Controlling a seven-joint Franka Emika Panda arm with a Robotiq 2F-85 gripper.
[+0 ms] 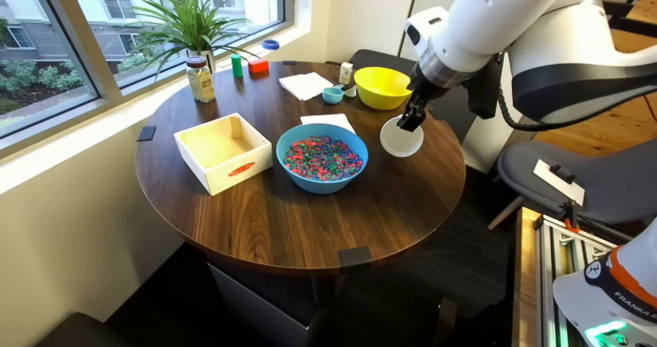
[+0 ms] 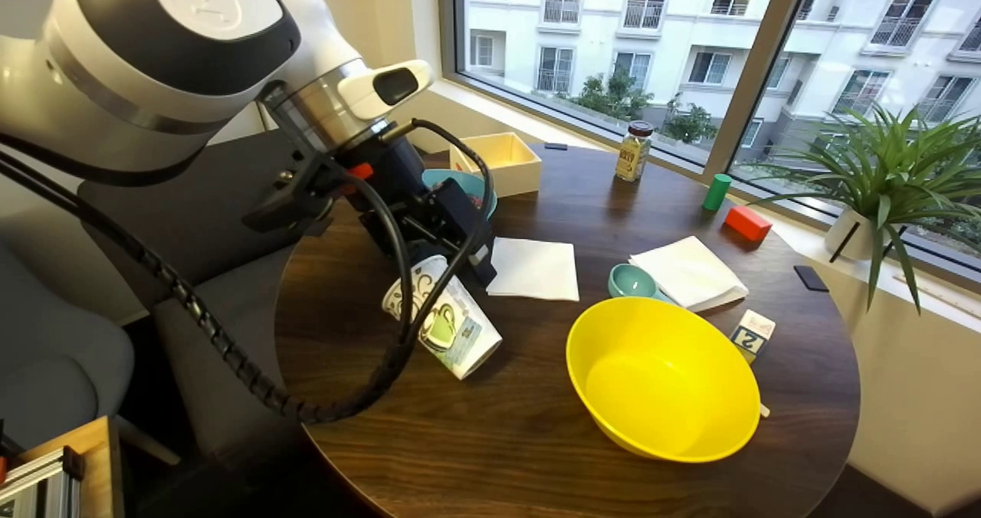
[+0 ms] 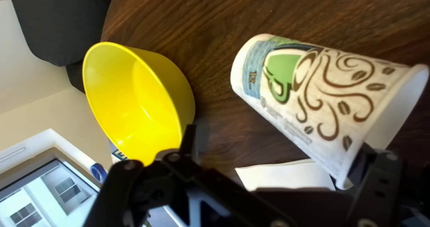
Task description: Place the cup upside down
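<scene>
I reach over the round desk (image 1: 287, 218), where the yellow bowl (image 2: 663, 388) and the blue bowl (image 1: 321, 186) both sit upright. My claw (image 3: 278, 142) is spread wide, with nothing gripped that I can see. Just beside it, near both bowls but touching neither, the cup (image 3: 302, 92) lies tipped on its side, and one finger (image 3: 382, 180) overlaps its rim in the wrist view; whether they touch, I cannot tell. I judge the step in hand to be lining up a grasp, the upending not yet done. Next I should pinch the cup's wall lightly, lift, roll it mouth-down and lower it level onto its rim.
</scene>
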